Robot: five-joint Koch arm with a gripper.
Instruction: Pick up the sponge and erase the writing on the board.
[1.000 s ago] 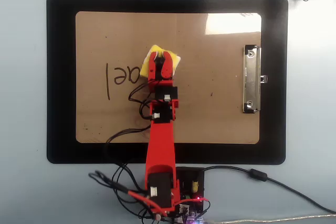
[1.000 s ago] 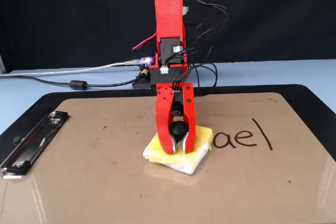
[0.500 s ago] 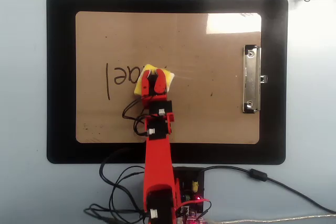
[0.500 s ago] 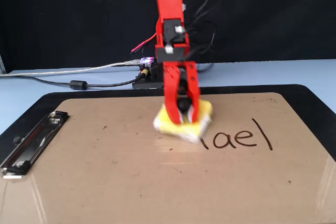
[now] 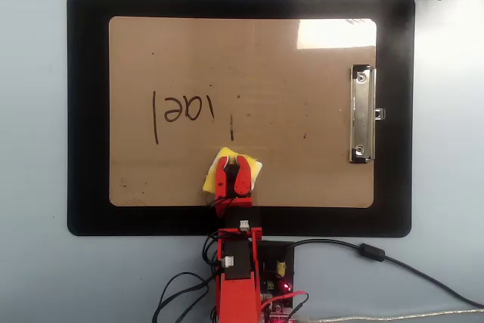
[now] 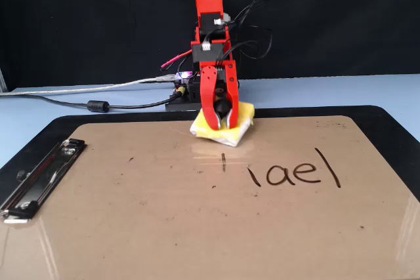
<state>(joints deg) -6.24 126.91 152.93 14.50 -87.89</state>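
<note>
Overhead: gripper (image 5: 232, 170) is clamping the sponge (image 5: 212, 180) flat on the board (image 5: 302, 73), at 6 o'clock near the edge, for wiping.
Fixed: sponge (image 6: 231, 131) is sitting at 11 o'clock from the writing (image 6: 295, 173).
Change: sponge is now nearer the base; more strokes are showing.

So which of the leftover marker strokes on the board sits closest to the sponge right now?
The short lone vertical stroke, apart from the "ael" letters, lies nearest the sponge held in the gripper.
</note>
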